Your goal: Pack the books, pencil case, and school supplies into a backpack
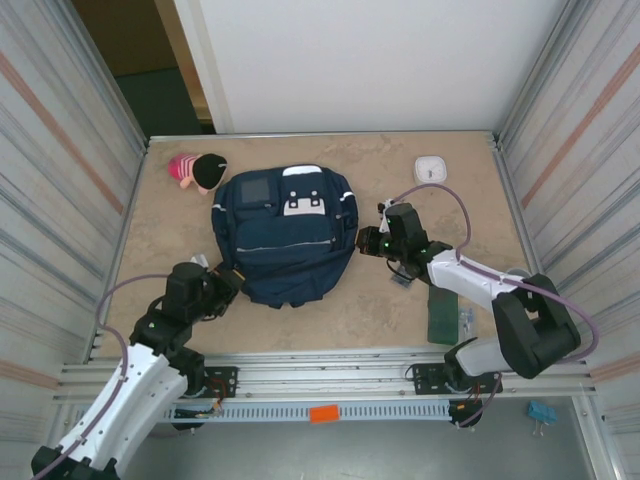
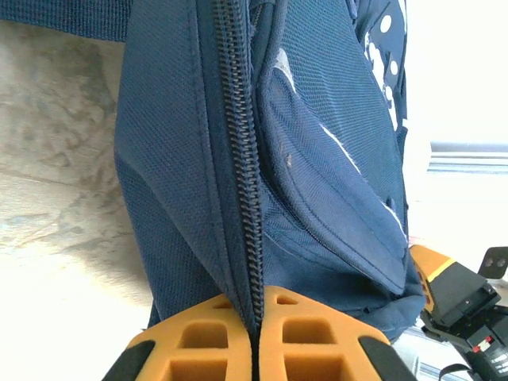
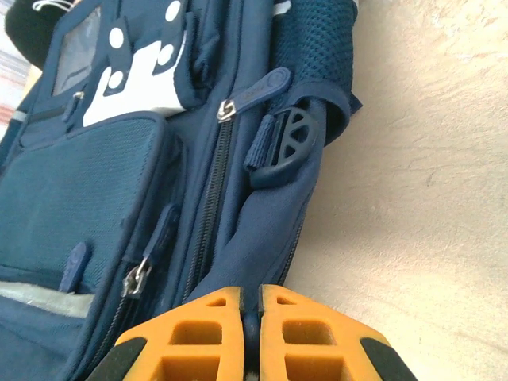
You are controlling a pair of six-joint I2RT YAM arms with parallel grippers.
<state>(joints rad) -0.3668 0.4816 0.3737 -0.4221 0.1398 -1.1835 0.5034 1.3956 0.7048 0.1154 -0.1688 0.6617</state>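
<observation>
Seemingly the opening step — left claw (image 2: pixel 254 311) pinches the backpack (image 1: pixel 285 235) zipper seam (image 2: pixel 238 159) at 7 o'clock, right claw (image 3: pixel 252 300) clamps its 3 o'clock side; next, probably tugging the zipper pull (image 3: pixel 255 92).

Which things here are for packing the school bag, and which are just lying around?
For the job:
backpack
dark green book

Just lying about:
white square device
blue clip
pink and black soft thing, probably; I cannot tell what it is
</observation>
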